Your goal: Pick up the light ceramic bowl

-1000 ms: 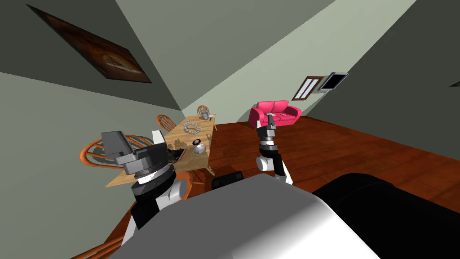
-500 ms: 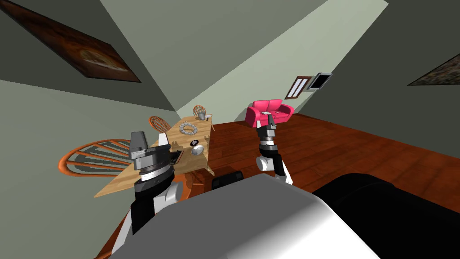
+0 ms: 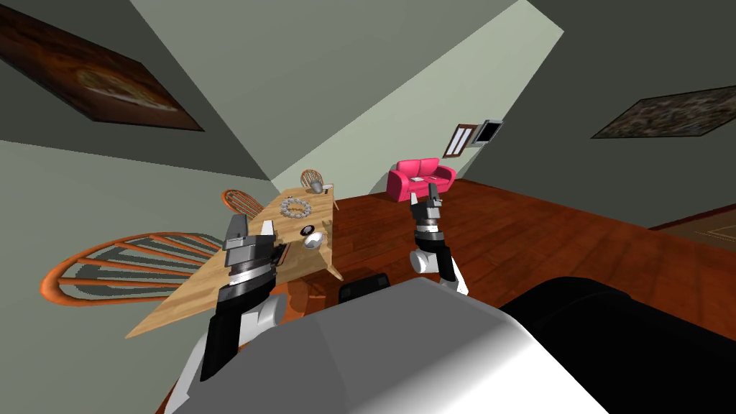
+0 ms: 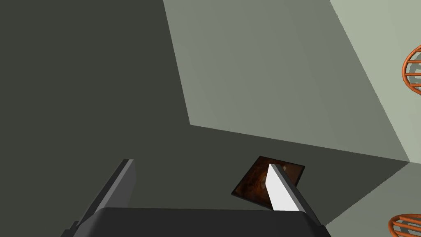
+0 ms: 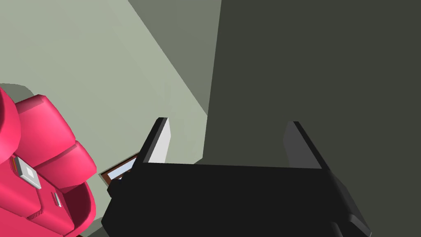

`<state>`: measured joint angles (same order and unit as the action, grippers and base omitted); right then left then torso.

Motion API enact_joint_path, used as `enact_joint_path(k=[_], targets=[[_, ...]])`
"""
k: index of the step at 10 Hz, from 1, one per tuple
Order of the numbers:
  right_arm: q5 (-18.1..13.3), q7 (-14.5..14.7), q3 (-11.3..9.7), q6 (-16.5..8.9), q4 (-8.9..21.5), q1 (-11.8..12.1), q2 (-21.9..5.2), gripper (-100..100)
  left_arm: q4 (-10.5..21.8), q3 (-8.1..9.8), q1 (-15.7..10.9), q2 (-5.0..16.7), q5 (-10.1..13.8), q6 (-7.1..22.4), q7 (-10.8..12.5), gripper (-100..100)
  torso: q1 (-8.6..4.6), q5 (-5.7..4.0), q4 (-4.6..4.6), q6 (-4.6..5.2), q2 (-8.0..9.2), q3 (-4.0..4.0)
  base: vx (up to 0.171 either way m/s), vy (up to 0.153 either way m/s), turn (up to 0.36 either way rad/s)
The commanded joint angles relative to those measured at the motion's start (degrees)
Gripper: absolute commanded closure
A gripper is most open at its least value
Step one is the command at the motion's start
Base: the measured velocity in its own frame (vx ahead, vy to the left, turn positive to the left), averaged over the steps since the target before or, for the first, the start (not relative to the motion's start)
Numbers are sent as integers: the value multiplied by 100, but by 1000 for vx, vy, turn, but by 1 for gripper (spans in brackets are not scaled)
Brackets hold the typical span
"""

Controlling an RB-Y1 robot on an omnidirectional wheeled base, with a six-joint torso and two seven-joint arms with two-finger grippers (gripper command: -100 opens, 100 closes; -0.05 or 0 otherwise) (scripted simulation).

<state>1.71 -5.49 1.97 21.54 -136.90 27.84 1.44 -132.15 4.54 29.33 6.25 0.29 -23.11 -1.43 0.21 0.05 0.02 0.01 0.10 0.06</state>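
Approach is the step in hand, by my reading. The light bowl sits on the wooden bench, close to the edge that faces the open floor and just beside a small dark round dish. Neither tool touches it. Further along the bench lie a pale ring-shaped thing and a grey cup.

The left tool hovers over the near part of the bench, near the bowl but apart from it. Its wrist view has the fingers spread wide with nothing between them, aimed at a wall rather than down at the bench. The right tool is raised over the floor, well apart from the bowl, likewise released and empty.

The next move probably calls for tipping the left wrist down until the bowl comes into its view. The spread fingers would then be lowered astride the rim before they clench. The edge is close, so a nudge could push the bowl off.
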Motion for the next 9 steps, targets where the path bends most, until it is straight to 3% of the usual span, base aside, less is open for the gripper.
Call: enact_joint_path(k=[1, 4, 5, 6, 8, 9], targets=[[0, 0, 0, 0, 0, 0, 0, 0, 143, 134, -9, 88, 135, 286, 115, -100, 0, 0, 0, 0, 0, 0, -51, 51, -275], [0, 0, 0, 0, 0, 0, 0, 0, 237, 228, 8, 140, 234, 607, 190, -100, -4, -1, 0, 0, -1, 0, -32, 35, -110], [0, 0, 0, 0, 0, 1, 0, 0, 336, 325, 29, 188, 340, 854, 267, -100, -4, -1, -1, -2, -5, -2, -33, 36, -191], [0, 0, 0, 0, 0, 0, 0, 0, 336, 325, 29, 188, 340, 854, 267, -100, -2, 0, -1, 0, -2, -1, -33, 31, -92], [0, 0, 0, 0, 0, 0, 0, 0, 548, 524, 85, 273, 568, 1247, 422, -100, -5, -1, -1, 0, -4, -2, -35, 39, -264], [0, 0, 0, 0, 0, 0, 0, 0, 548, 524, 85, 273, 568, 1368, 422, -100, 3, 0, 0, 1, -1, -1, -39, 44, -101]])
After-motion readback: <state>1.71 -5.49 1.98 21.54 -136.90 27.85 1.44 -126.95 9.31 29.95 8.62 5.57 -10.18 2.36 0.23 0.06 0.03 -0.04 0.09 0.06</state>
